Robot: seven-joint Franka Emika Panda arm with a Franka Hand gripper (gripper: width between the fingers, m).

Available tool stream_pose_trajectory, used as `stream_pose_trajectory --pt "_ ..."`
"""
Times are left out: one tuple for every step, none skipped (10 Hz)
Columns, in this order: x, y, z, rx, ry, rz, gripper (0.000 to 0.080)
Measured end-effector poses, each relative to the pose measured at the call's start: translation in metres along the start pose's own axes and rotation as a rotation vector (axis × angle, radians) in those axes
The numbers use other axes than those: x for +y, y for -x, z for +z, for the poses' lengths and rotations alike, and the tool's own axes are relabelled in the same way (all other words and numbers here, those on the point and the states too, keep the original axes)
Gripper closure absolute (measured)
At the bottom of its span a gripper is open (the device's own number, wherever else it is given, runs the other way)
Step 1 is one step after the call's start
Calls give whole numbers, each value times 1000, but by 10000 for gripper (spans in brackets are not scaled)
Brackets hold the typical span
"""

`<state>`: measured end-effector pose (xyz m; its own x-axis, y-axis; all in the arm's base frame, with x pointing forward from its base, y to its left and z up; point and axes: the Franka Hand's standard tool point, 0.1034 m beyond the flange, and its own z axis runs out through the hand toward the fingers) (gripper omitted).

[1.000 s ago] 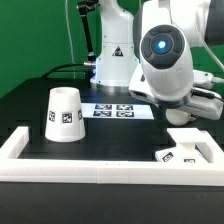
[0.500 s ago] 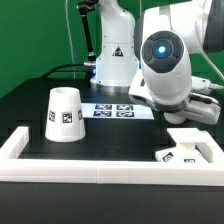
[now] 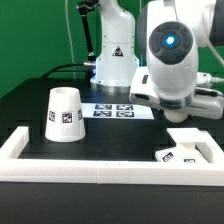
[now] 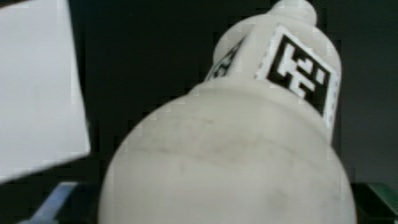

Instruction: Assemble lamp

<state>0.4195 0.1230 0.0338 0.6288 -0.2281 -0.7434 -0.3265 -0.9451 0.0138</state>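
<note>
The white bulb (image 4: 231, 150) with a black-and-white tag on its neck fills the wrist view. It sits between my gripper's (image 4: 217, 208) two fingers, whose tips show at either side of it; the gripper is shut on it. In the exterior view the arm's hand (image 3: 195, 103) hangs above the table's right side, and the bulb shows just below the hand. The cone shade (image 3: 65, 114) stands upright at the exterior view's left. The flat square base (image 3: 190, 147) lies at the lower right, below the hand.
The marker board (image 3: 113, 110) lies on the black table behind the shade. The long white border rail (image 3: 100, 172) runs along the front and turns up at the left. A flat white surface (image 4: 36, 90) shows beside the bulb in the wrist view.
The arm has barely moved. The shade and base have not moved.
</note>
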Motion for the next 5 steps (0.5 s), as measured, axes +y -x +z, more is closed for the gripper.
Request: stream_pose_trajectory --pt "0 0 -15 -3 -9 -27 222" --pt "-1 -1 -35 -3 -21 -48 222" --pt "0 -3 -52 2 -32 -64 222" --pt "0 -4 -63 9 -40 -65 222" --pt "-1 -6 -60 15 -40 -64 222"
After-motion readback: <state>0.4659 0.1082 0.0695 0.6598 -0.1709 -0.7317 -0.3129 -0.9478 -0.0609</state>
